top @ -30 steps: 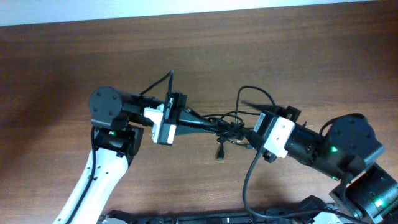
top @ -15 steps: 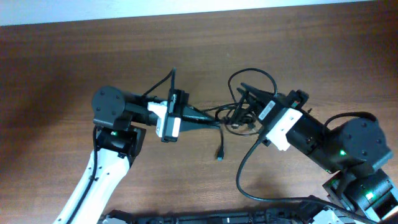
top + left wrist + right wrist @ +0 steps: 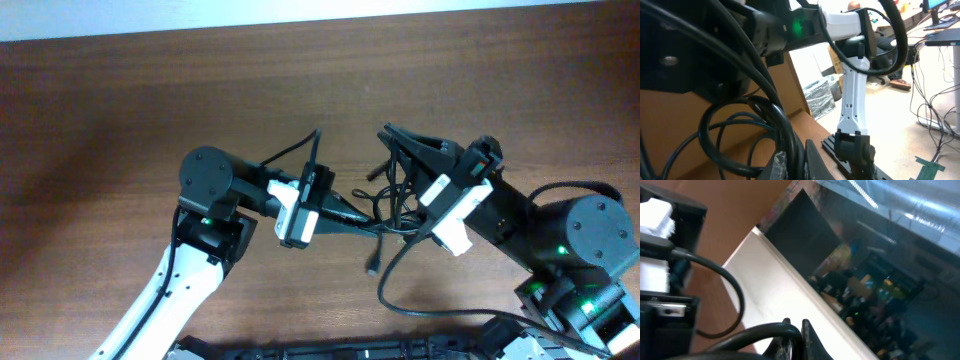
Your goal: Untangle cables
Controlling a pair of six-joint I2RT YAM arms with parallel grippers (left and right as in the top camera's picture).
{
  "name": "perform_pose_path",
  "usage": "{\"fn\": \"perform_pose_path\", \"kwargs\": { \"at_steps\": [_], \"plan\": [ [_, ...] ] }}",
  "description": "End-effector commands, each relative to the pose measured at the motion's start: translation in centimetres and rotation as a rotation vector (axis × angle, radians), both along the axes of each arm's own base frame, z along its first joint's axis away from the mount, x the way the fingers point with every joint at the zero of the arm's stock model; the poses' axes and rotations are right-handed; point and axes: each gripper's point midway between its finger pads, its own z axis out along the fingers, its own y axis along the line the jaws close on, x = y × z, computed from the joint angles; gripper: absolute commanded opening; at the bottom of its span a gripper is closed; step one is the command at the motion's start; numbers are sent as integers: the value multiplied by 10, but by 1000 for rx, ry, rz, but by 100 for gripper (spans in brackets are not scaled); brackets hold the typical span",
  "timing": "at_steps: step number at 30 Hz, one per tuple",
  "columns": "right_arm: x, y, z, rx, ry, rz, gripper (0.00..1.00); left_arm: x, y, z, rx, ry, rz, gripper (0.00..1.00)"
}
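Overhead, the cables (image 3: 386, 196) hang mid-frame between the left claw (image 3: 366, 221) and right claw (image 3: 391, 134), both clamped on them.

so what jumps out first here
A knot of black cables sits mid-table, gripped by the left fingers reaching in from the left and by the right fingers holding loops nearer the far edge. Just below the knot, one plug trails off alone over the wooden table.
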Motion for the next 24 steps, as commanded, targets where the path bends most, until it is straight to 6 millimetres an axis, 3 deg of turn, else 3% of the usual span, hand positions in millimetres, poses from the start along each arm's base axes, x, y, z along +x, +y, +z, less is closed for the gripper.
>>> {"fn": "perform_pose_path", "kwargs": {
  "at_steps": [1, 3, 5, 6, 7, 12, 17, 20, 24],
  "plan": [
    [16, -13, 17, 24, -51, -116, 4, -20, 2, -6, 30, -1, -109, 0],
    [25, -10, 1, -9, 5, -128, 8, -20, 3, -6, 29, -2, -108, 0],
    [37, -17, -16, -38, 72, -200, 48, -18, 4, -6, 28, -3, -97, 0],
    [42, -21, -23, -49, 102, -236, 79, -14, 5, -6, 27, -1, -81, 0],
    [47, -29, -36, -75, 149, -291, 99, -7, 8, -6, 27, 0, -57, 0],
    [39, -41, -74, -102, 339, -323, 99, 43, 17, 2, 37, 167, 179, 0],
    [27, -57, -92, -2, 519, -364, 99, 86, 39, 7, 28, 330, 367, 0],
    [23, -59, -113, -44, 596, -375, 99, 100, 43, 10, 9, 395, 434, 0],
    [16, -52, -121, 53, 725, -323, 99, 112, 44, 14, -15, 463, 492, 0]
  ]
}}
